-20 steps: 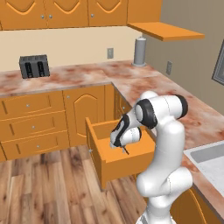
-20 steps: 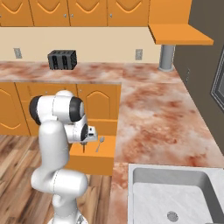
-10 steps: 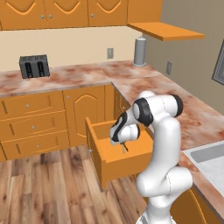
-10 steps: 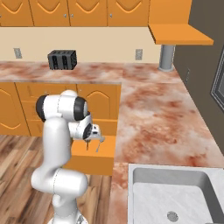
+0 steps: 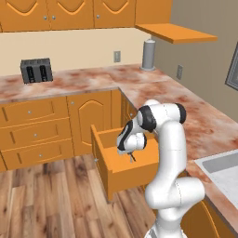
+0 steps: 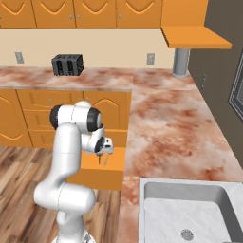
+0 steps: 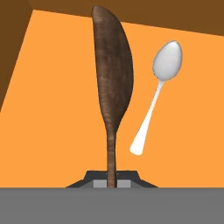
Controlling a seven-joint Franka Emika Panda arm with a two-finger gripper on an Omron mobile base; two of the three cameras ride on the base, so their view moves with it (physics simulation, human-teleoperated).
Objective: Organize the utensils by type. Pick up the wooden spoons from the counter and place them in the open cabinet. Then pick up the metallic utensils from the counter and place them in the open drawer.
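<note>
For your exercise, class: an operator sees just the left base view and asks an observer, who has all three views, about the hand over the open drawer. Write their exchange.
Operator: The hand is above the open drawer, but its fingers are hard to make out from here. Is it gripping anything?
Observer: Yes. In the hand view it is shut on the thin handle of a dark brown utensil, seen edge-on and pointing into the drawer.
Operator: Is there anything inside the drawer?
Observer: A silver spoon lies on its orange floor, beside the dark brown utensil and apart from it, with its bowl at the end farther from the hand.
</note>
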